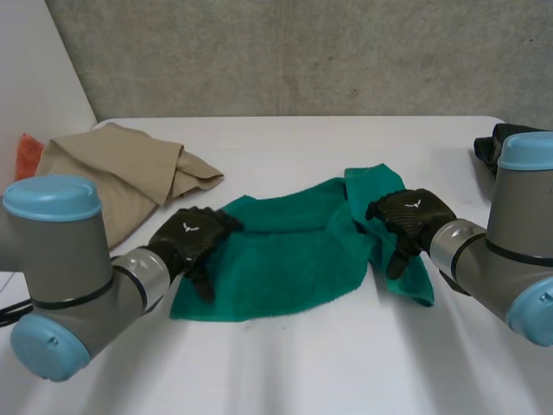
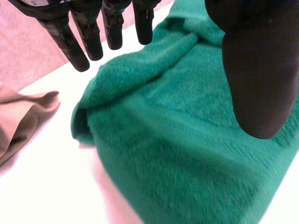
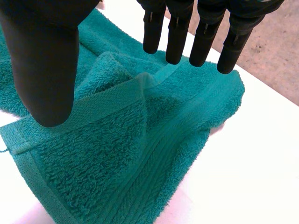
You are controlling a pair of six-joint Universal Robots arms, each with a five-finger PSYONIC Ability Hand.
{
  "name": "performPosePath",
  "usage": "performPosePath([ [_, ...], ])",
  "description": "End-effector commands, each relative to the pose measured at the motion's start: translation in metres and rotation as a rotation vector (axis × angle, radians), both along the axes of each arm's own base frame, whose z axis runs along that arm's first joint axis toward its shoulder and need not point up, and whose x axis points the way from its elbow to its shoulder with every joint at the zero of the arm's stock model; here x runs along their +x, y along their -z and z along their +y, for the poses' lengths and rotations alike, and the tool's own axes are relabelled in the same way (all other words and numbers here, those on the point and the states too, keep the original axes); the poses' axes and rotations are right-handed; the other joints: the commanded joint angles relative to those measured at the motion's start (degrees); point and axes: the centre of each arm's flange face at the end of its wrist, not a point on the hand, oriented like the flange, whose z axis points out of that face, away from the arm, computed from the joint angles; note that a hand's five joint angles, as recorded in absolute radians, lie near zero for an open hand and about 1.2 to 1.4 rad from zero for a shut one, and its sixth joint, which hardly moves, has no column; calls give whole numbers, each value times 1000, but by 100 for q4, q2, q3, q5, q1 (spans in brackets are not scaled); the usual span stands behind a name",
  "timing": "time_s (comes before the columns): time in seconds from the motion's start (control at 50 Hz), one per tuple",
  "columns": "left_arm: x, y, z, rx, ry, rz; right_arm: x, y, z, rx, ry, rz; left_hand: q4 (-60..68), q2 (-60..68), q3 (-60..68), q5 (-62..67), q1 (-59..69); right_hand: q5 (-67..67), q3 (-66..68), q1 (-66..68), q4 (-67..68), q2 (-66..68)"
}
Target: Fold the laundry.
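Observation:
A green towel [image 1: 285, 251] lies rumpled on the white table [image 1: 346, 363], with its right end folded over in a strip. My left hand [image 1: 192, 235] hovers over the towel's left edge, fingers straight and open, holding nothing. In the left wrist view its fingers [image 2: 79, 42] hang above the towel [image 2: 187, 130] without touching it. My right hand [image 1: 408, 216] is over the towel's folded right end, also open. Under its palm in the right wrist view, the towel [image 3: 140, 154] shows a turned-up hemmed corner, and the fingers [image 3: 177, 37] stand clear above the cloth.
A beige garment [image 1: 121, 173] lies in a heap at the left, close to the towel's left corner, with something orange [image 1: 28, 154] behind it. A black object [image 1: 488, 147] sits at the table's right edge. A grey wall stands behind the table.

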Motion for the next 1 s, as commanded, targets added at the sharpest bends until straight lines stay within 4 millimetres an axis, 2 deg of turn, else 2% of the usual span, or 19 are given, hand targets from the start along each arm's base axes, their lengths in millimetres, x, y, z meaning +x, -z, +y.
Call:
performPosePath([
  [0.02,3,8,12,-22,-30,-126,0,2,1,7,0,2,192,206,161,85,229,148,-30,-26,22,-56],
  [0.14,2,17,18,-49,-9,-198,1,4,2,9,-4,6,479,493,449,372,516,148,-30,-25,22,-56],
  [0.4,-3,41,6,-75,11,-269,5,9,7,4,-27,19,547,560,516,440,584,164,-13,-9,39,-39],
  [0.58,-7,44,-6,-105,5,-274,6,11,8,-1,-38,34,614,627,583,507,651,164,-13,-9,39,-39],
  [0.82,-21,29,-30,-218,-10,-242,6,12,8,-1,-41,36,1151,1165,1120,1044,1188,164,-13,-9,39,-39],
  [0.9,-29,26,-33,-239,2,-228,6,12,8,-1,-39,36,2895,2909,2864,2788,2932,164,-13,-9,39,-39],
  [0.92,-31,24,-35,-245,9,-223,6,12,8,-2,-38,36,4800,4814,4769,4693,4837,164,-13,-9,39,-39],
  [0.96,-34,21,-37,-256,16,-216,5,12,7,-1,-35,37,6843,6857,6813,6736,6880,164,-13,-9,39,-39],
  [1.0,-35,14,-38,-270,12,-213,4,11,6,-6,-28,38,6853,6867,6822,6746,6890,164,-13,-9,39,-39],
])
